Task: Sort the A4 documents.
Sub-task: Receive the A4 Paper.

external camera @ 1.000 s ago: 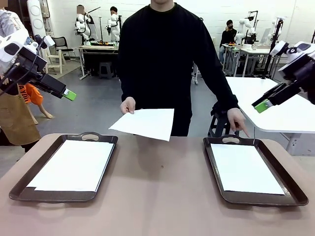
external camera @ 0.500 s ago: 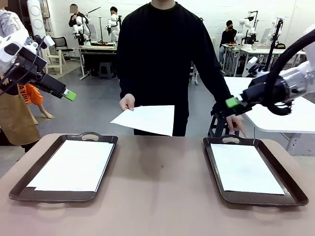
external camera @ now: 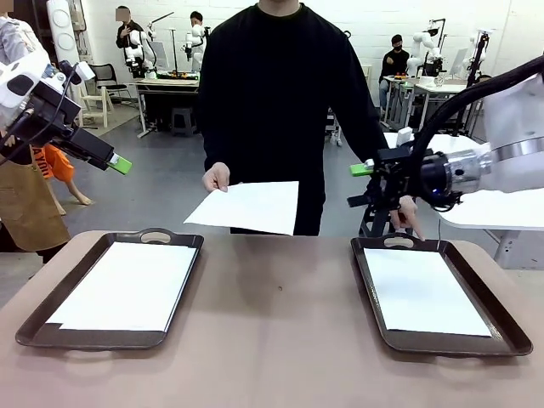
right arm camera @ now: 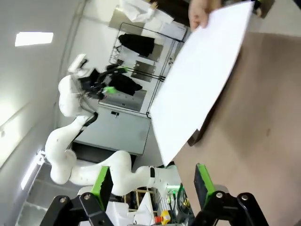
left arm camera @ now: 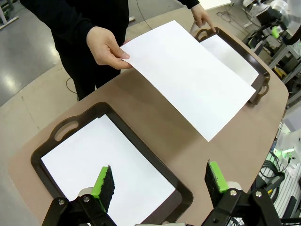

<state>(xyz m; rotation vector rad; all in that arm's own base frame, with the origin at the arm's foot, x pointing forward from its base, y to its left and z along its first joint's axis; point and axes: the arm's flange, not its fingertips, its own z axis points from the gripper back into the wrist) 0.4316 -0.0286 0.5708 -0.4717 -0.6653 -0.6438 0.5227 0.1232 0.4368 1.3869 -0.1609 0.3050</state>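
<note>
A person across the table holds one A4 document (external camera: 246, 206) (left arm camera: 188, 77) (right arm camera: 202, 80) by its corner above the table's far edge. Another sheet (external camera: 127, 285) (left arm camera: 108, 169) lies in the left brown tray (external camera: 30, 327) (left arm camera: 120, 120), and a third (external camera: 425, 291) (left arm camera: 233, 59) in the right tray (external camera: 510, 327). My right gripper (external camera: 359, 185) (right arm camera: 153, 181) hangs open to the right of the held sheet, level with it and pointing at its edge without touching. My left gripper (external camera: 119, 163) (left arm camera: 160, 181) is open, high above the left tray.
The person's other hand (external camera: 408, 217) rests at the far rim of the right tray, just behind my right gripper. Bare brown tabletop (external camera: 280, 323) lies between the two trays. A white table (external camera: 501, 200) stands beyond the right side.
My right arm has swung in from the far right, leftward and down, toward the held sheet. The person shifted the sheet slightly. The left arm has not moved.
</note>
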